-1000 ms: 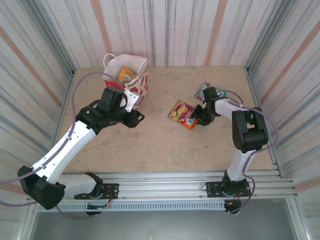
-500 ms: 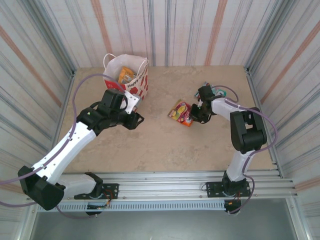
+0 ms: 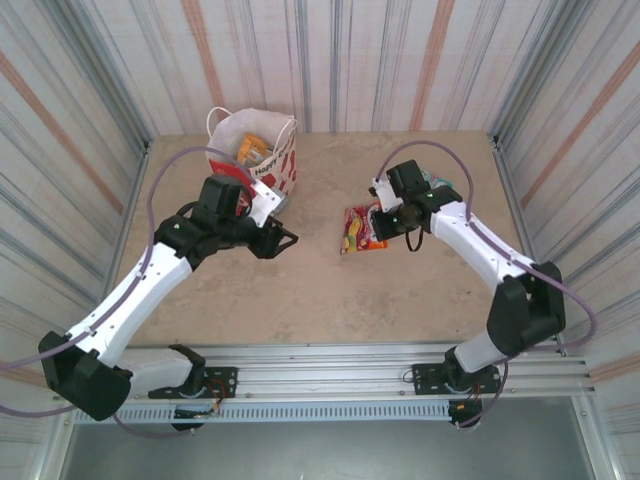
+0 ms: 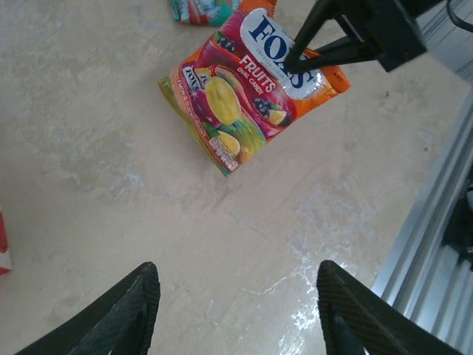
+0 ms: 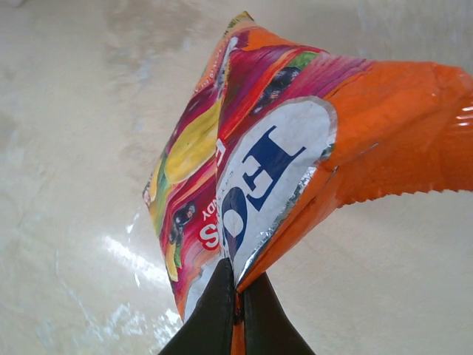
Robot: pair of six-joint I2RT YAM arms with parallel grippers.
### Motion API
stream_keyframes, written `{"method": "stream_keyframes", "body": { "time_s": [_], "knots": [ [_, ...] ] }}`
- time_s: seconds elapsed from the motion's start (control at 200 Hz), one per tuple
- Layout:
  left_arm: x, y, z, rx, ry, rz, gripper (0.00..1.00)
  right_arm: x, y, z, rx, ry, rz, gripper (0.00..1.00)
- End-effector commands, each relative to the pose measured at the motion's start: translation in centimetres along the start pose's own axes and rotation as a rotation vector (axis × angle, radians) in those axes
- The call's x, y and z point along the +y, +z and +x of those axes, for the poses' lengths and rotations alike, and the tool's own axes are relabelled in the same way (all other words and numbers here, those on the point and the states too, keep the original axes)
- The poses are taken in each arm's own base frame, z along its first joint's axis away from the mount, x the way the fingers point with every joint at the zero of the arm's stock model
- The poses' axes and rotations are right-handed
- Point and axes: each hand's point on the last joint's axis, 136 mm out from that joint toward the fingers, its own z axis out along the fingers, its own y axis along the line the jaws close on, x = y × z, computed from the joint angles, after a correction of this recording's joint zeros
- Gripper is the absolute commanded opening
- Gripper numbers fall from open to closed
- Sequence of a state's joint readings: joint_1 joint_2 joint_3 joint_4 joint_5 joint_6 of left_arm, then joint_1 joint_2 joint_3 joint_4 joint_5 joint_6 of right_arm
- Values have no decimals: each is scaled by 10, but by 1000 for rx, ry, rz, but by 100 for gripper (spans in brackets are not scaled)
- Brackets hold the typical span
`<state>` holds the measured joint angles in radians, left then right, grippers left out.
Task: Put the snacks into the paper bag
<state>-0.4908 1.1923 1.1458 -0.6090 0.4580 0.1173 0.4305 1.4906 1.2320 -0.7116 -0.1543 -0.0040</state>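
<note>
The bag [image 3: 283, 165] stands far left on the surface [image 3: 330, 290], an orange packet [image 3: 250, 150] inside. The left arm [image 3: 150, 275] hovers high beside it, left jaws spread and empty. The right arm [image 3: 480, 250] arches inward, right jaws clenched on the fruit packet [image 3: 360, 228] by its top edge. Another packet [image 4: 203, 9] beyond it is cut off.

Two arms are wearing white shells and black joints.
The left arm [image 3: 130, 290] and right arm [image 3: 480, 250] are each carrying a thin purple cable [image 3: 152, 190] alongside glossy white links and matte black joint housings. The left gripper [image 4: 236, 270] is showing broad black fingers [image 4: 126, 310] with cross-hatched texture. The right gripper [image 5: 236, 288] is tapering into slim black fingertips [image 5: 214, 310].
</note>
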Motion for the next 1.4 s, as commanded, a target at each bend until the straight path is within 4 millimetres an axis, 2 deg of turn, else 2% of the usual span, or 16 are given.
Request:
{"method": "stream_keyframes", "body": {
  "time_s": [0.0,0.14,0.266,0.456,0.546,0.636,0.842,0.947,1.077,1.162,1.313,1.393],
  "knots": [
    [-11,-5,-18,-78,62,144,61,20,-36,-5,-55,-318,-15,0],
    [-17,-2,-24,-106,142,236,62,48,-66,-6,-155,-524,-84,0],
    [-20,10,-28,-104,156,319,62,76,-90,-6,-246,-652,-184,0],
    [-24,26,-27,-91,165,425,65,108,-110,2,-341,-837,-295,0],
    [-27,31,-24,-87,189,448,66,114,-115,2,-371,-883,-321,0],
    [-38,32,-20,-77,230,498,65,118,-118,-2,-400,-903,-334,0],
    [-58,32,-4,-40,264,598,59,121,-119,-11,-432,-912,-337,0],
    [-56,34,1,-18,261,589,54,121,-119,-14,-441,-915,-331,0],
    [-50,38,3,-3,256,556,54,124,-122,-17,-465,-916,-341,0],
    [-49,39,1,-1,243,547,47,127,-125,-18,-484,-913,-356,0],
    [-48,33,-8,-5,224,529,24,126,-126,-19,-489,-884,-357,0],
    [-45,25,-18,-3,195,499,14,119,-126,-25,-504,-813,-324,22]
  ]
}}
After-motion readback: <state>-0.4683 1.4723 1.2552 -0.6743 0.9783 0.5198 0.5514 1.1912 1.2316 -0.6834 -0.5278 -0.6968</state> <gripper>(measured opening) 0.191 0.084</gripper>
